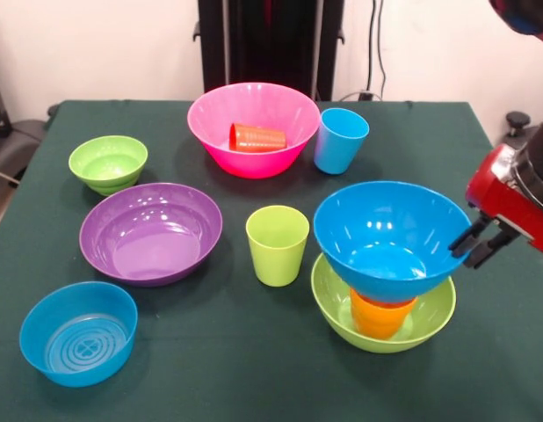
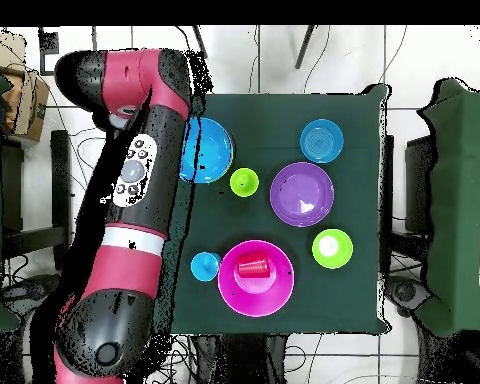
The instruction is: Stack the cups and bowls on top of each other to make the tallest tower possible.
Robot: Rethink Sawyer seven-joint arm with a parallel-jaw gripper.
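The tower stands at the front right: a large lime green bowl (image 1: 430, 315) holds an orange cup (image 1: 380, 318), and my gripper holds a large blue bowl (image 1: 386, 230) just above the cup. My gripper (image 1: 469, 252) is closed on the right of the blue bowl's rim. The red cup (image 1: 257, 137) lies on its side in the large pink bowl (image 1: 206, 123). The light blue cup (image 1: 340, 139) and the lime green cup (image 1: 277, 244) stand upright on the table. In the overhead view my arm (image 2: 144, 170) hides the gripper and part of the blue bowl (image 2: 212, 150).
The large purple bowl (image 1: 150, 233) sits left of centre, the small lime green bowl (image 1: 107, 163) behind it and the small blue ringed bowl (image 1: 78, 332) at the front left. The dark green table (image 1: 254, 369) ends close to the tower's right.
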